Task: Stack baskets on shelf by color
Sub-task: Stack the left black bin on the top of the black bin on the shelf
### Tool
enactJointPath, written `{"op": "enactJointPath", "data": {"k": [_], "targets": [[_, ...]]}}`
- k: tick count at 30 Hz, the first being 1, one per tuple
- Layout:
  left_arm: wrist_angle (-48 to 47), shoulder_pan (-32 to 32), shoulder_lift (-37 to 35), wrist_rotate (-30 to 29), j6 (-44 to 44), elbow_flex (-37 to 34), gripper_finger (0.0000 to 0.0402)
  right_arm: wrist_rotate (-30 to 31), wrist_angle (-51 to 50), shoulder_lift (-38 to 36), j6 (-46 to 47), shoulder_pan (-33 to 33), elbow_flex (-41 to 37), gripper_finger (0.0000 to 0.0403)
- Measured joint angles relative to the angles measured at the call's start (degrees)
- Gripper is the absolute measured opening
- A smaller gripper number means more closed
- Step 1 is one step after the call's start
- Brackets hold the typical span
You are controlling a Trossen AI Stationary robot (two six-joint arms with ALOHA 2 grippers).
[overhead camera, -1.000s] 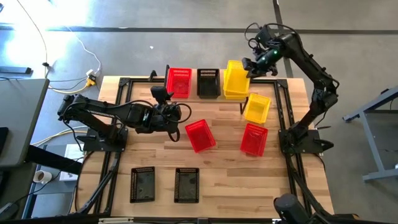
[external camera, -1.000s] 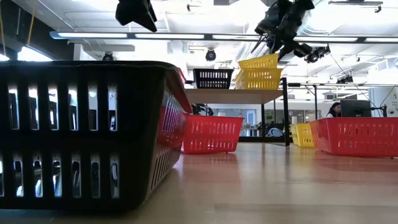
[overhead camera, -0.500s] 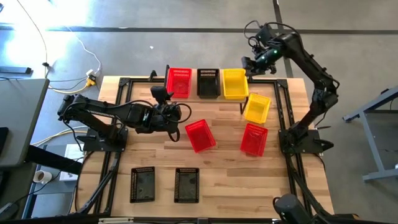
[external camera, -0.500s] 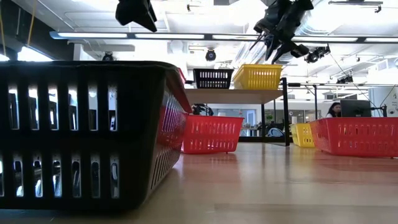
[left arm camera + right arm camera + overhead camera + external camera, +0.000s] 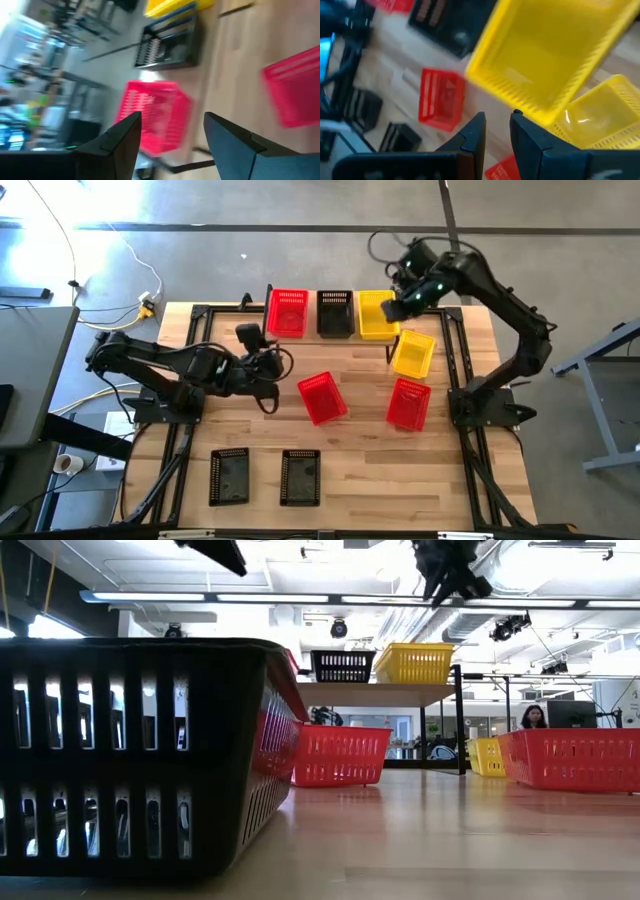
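On the shelf at the table's far side stand a red basket, a black basket and a yellow basket. My right gripper hovers above the yellow basket's near right corner, open by a narrow gap with nothing between its fingers. My left gripper hangs open and empty over the table's middle left, pointing toward the shelf. A red basket lies on the table just to its right.
On the table below the shelf's right end lie a yellow basket and a red basket. Two black baskets sit by the near edge. Bare wood lies between them and the red baskets.
The yellow basket that sat tilted on the shelf's yellow one has settled level into it. My right gripper has risen and swung away from it toward the table's left and near side, rolling as it went. My left gripper has drifted a little toward the table's left edge and rolled.
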Motion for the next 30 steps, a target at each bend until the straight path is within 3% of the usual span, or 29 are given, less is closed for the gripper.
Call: {"op": "enactJointPath", "data": {"k": [6,16,30], "targets": [[-5.34,-2.31,-3.41,10.24,-10.68,-0.14,0.0204,0.69,1.32,-0.16,4.95,11.94,0.00,0.0075],[-10.97,-6.89,-5.07,31.51,-26.33,-0.08,0.0204,9.84,9.59,-0.12,16.95,30.89,0.00,0.0075],[-15.09,-22.27,-4.90,36.01,-43.26,-2.37,0.0204,22.96,27.29,0.63,25.14,51.12,0.00,0.0075]]}}
